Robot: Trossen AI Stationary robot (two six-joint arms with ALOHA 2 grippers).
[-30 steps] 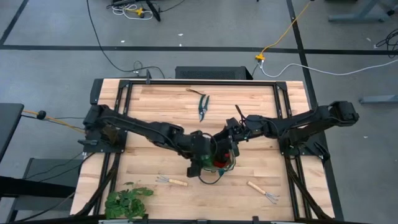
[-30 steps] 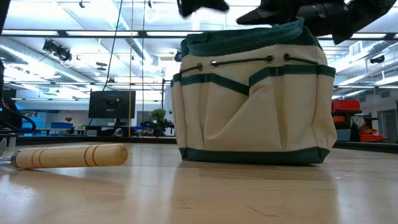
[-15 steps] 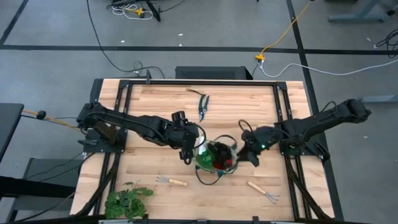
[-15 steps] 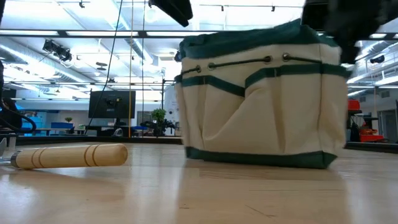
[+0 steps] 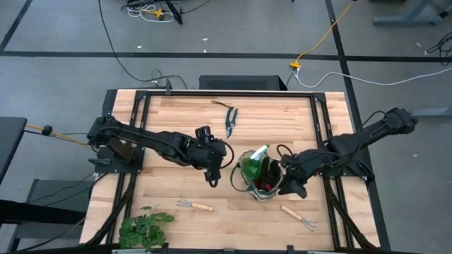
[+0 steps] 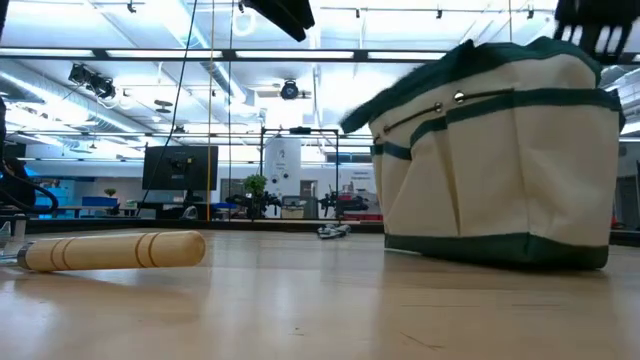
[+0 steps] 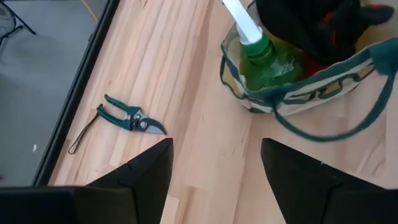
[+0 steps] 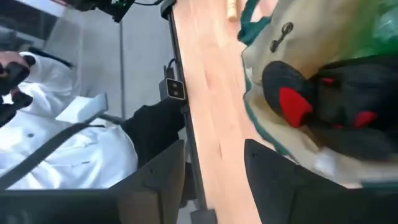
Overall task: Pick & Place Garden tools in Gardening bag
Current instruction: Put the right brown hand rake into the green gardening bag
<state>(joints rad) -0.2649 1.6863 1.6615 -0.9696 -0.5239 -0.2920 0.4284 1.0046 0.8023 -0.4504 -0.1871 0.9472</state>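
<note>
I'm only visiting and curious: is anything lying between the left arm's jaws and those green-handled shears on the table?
Nothing visible. The left gripper hangs open over bare wood, and the boards between it and the pruning shears are clear. The gardening bag sits off to the other side, by the right gripper.

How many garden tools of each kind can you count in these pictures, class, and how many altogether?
Spray bottle: 1, in the gardening bag
Red gloves: 1 bundle, in the bag; separate gloves cannot be told apart
Pruning shears: 1, on the table
Hand rakes: 2, on the table, one and another
Total: 5
</note>
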